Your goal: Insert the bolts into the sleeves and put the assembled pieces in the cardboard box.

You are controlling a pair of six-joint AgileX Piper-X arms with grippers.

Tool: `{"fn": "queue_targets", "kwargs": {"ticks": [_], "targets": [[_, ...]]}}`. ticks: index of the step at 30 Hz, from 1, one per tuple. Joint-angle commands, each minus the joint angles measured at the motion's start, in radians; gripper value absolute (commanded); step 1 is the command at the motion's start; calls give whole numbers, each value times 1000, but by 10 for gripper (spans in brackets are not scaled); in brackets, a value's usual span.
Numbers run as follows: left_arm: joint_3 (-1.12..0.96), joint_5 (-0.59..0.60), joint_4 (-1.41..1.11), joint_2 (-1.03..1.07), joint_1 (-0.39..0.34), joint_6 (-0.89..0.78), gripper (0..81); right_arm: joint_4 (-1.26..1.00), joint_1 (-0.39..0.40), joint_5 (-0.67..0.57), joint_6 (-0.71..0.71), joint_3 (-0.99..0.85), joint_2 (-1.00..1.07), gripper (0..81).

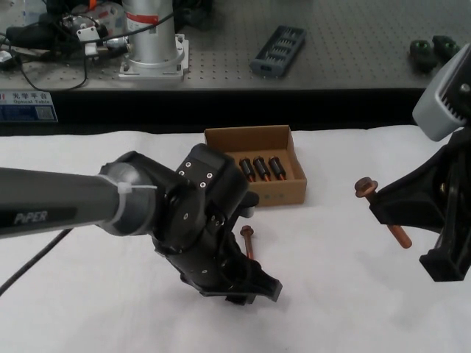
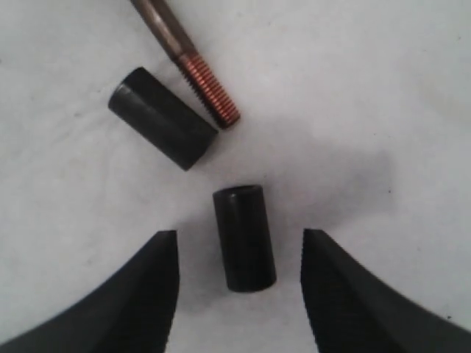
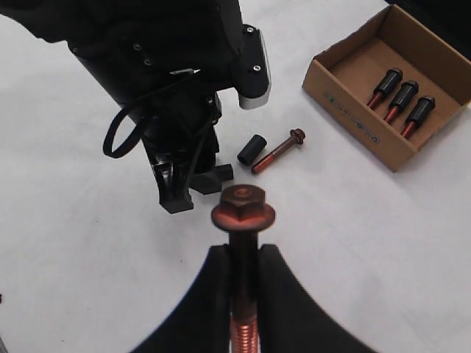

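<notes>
A black sleeve [image 2: 244,239] lies on the white cloth between the open fingers of my left gripper [image 2: 239,243], not touched by them. A second sleeve [image 2: 162,118] lies just beyond it, beside the threaded end of a loose copper bolt [image 2: 210,92]. From above, my left gripper [image 1: 246,290] points down at the cloth near that bolt [image 1: 247,241]. My right gripper [image 3: 243,254] is shut on another copper bolt [image 3: 243,209], held in the air at the right [image 1: 383,213]. The cardboard box [image 1: 246,133] holds three assembled pieces [image 1: 259,168].
The white cloth covers the bench. Behind it a perforated metal table carries a metal post base [image 1: 152,44], cables and a dark rack [image 1: 278,49]. In the right wrist view the box [image 3: 353,121] stands off to one side of the left arm [image 3: 169,66].
</notes>
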Motion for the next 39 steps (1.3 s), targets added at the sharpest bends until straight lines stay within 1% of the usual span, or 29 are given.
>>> {"fn": "queue_targets", "kwargs": {"ticks": [1, 5, 10, 15, 17, 21, 23, 25, 26, 31, 35, 39], "targets": [[-11, -3, -37, 20, -3, 16, 375, -1, -8, -9, 1, 0, -8, 25], [-11, 43, -48, 34, -3, 14, 368, -1, -8, -9, 1, 0, -8, 25], [-11, 42, -48, 55, -3, 14, 307, -1, -8, -9, 1, 0, -8, 25], [-11, 37, -32, 72, -3, 14, 277, -1, -8, -9, 1, 0, -8, 25], [-11, 33, -15, 72, -3, 14, 253, -1, -8, -9, 1, 0, -8, 25], [-11, 34, -11, 72, -3, 14, 173, -1, -8, -9, 1, 0, -8, 25], [-11, 46, -5, 72, -3, 14, 105, -1, -8, -9, -1, 0, -8, 25], [-25, 75, 48, 72, -3, 11, 20, -1, -8, -9, -1, 0, -8, 25], [-35, 86, 87, 72, -3, 15, 4, -1, -8, -9, -1, 0, -8, 25], [-114, 86, 255, 66, -3, 15, 6, -16, -8, -9, 0, 0, -8, 25], [-142, 86, 272, 12, -3, 26, 6, -64, -8, -9, 11, 0, -8, 25], [-137, 86, 267, -74, -1, 77, 6, -139, -8, -9, 120, 0, -8, 25]]}}
